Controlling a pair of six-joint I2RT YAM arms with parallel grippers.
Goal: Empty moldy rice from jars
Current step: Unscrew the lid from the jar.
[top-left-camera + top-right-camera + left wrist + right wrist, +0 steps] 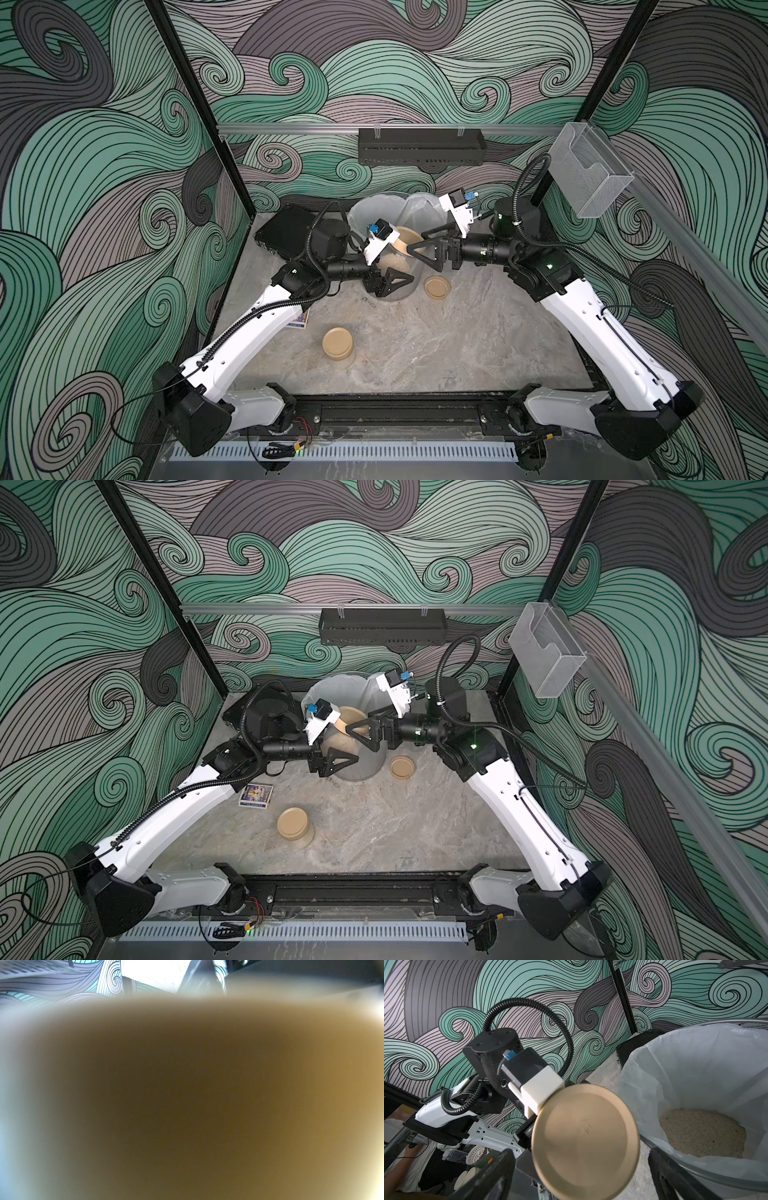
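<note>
One clear jar [405, 291] was aloft beside the bin [361, 212], tipped onto its side with its flat tan lid [585, 1136] on and pale rice [392, 262] heaped against its lower wall. A loose tan lid lay flat on the table [457, 353] near it, and a second jar [338, 343] stood upright well apart, toward the table's front edge. More rice [702, 1132] lay as a beige granular heap inside the bin's white liner.

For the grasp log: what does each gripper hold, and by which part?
Left gripper holds a jar by its body; right gripper, open around the lid, holds nothing.
</note>
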